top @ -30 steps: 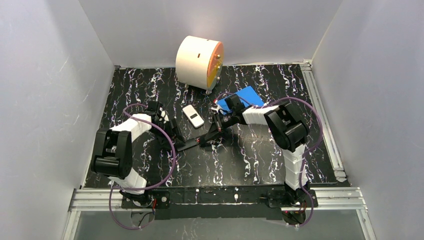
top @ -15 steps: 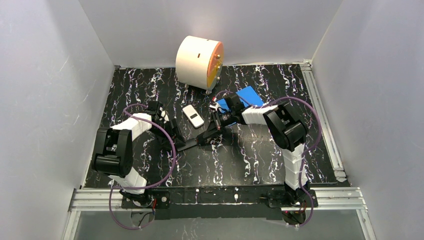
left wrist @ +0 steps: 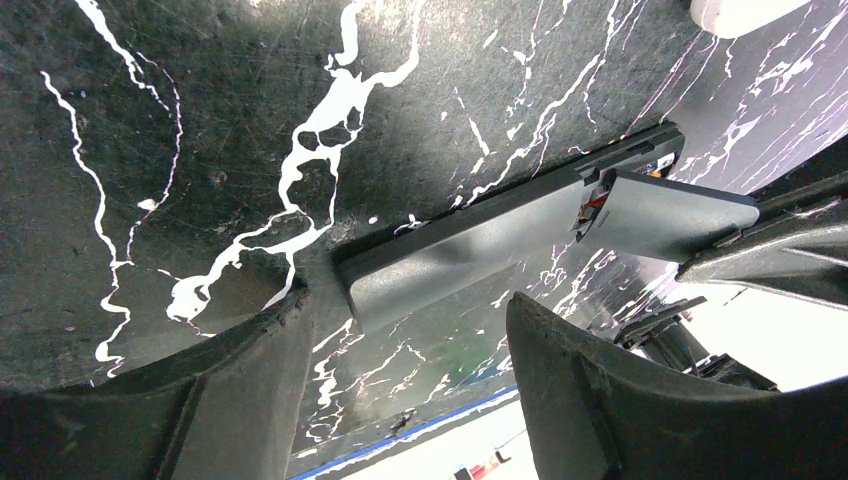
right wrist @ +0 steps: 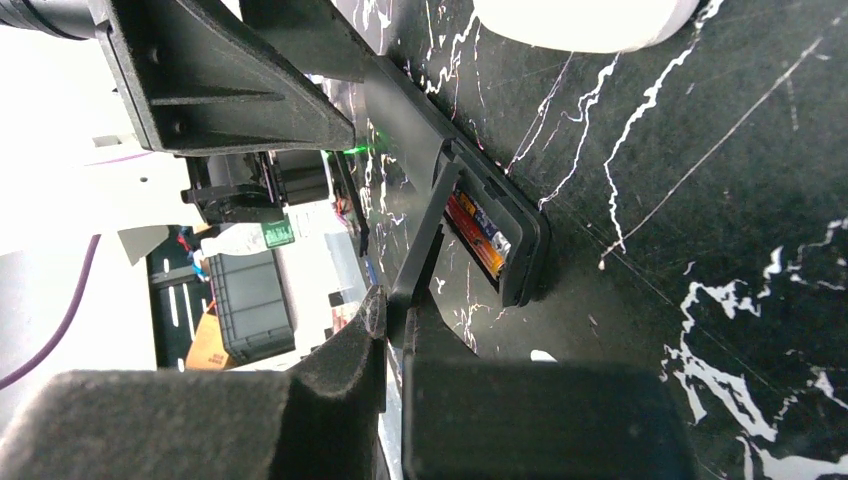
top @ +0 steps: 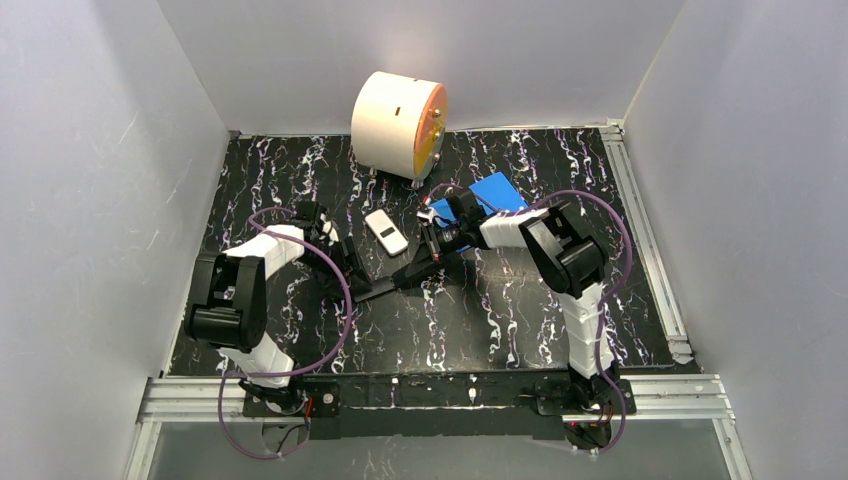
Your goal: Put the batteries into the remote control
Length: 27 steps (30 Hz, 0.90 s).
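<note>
The black remote (top: pixel 383 289) lies back-up on the table, its battery bay open at the right end. In the right wrist view an orange-red battery (right wrist: pixel 478 238) and a dark one beside it lie inside the bay. My right gripper (right wrist: pixel 396 312) is shut on the thin black battery cover (right wrist: pixel 425 235) and holds it tilted over the bay; the cover also shows in the left wrist view (left wrist: pixel 665 212). My left gripper (left wrist: pixel 405 315) is open, and its fingers straddle the remote's (left wrist: pixel 470 250) left end. In the top view the left gripper (top: pixel 350 272) and the right gripper (top: pixel 418 268) sit at opposite ends of the remote.
A small white remote (top: pixel 386 232) lies just behind the black one. A white drum with an orange face (top: pixel 398 124) stands at the back. A blue pad (top: pixel 492 192) lies under the right arm. Walls enclose three sides.
The right arm has shifted slightly left, carrying the cover closer over the remote's bay. The left arm has barely moved.
</note>
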Tool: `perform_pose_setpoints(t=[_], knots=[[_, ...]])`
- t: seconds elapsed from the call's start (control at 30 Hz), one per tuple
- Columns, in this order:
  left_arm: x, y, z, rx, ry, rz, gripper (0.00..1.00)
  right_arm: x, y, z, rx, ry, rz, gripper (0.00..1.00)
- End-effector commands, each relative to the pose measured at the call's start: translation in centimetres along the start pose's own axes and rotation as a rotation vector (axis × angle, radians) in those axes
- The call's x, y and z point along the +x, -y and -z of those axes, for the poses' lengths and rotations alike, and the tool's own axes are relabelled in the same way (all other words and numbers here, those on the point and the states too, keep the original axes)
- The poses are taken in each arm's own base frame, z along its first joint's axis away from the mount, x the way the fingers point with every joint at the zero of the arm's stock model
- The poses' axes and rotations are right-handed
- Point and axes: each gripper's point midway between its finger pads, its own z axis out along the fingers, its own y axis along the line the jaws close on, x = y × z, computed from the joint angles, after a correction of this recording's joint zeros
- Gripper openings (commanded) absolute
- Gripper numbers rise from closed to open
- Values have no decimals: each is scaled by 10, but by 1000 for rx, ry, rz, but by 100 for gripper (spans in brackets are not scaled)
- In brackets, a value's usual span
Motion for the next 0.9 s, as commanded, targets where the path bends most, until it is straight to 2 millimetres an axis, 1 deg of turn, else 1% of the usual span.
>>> perform_pose_setpoints(t=[0.0,0.33,0.5,0.63,0.87], knots=[[1,2,2,6,-20,-4,67,-3,-2,-1,-21,-17,41,1],[0,5,1,22,-25,0,66,1,3,-7,-17,-40,36,1],[0,6,0,29,-26,4,64,0,0,-8,-31,-38,12,1],[0,6,-2,31,-32,5,64,-1,2,-9,-33,-31,-30,1],[0,8,-3,46,-36,10,63,1,4,-12,-32,-36,-49,1]])
